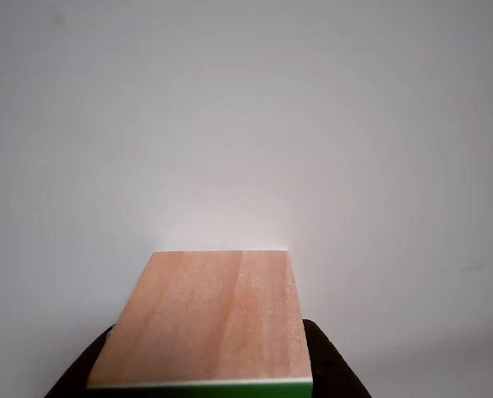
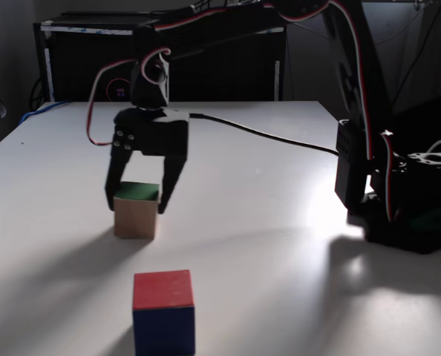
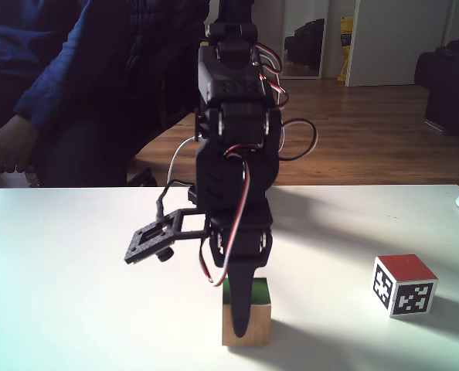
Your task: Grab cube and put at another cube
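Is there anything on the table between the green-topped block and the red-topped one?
Nothing: in a fixed view, bare white table separates the cube from another cube.

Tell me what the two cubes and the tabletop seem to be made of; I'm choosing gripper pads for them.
The green-topped cube looks like bare light wood: grain lines show on its faces, with a painted or stickered green top. The red-topped cube is probably similar wood, but its faces are covered by red colour and a printed black-and-white marker. The table looks like smooth white laminate with a slight sheen.

No readable text or numbers.
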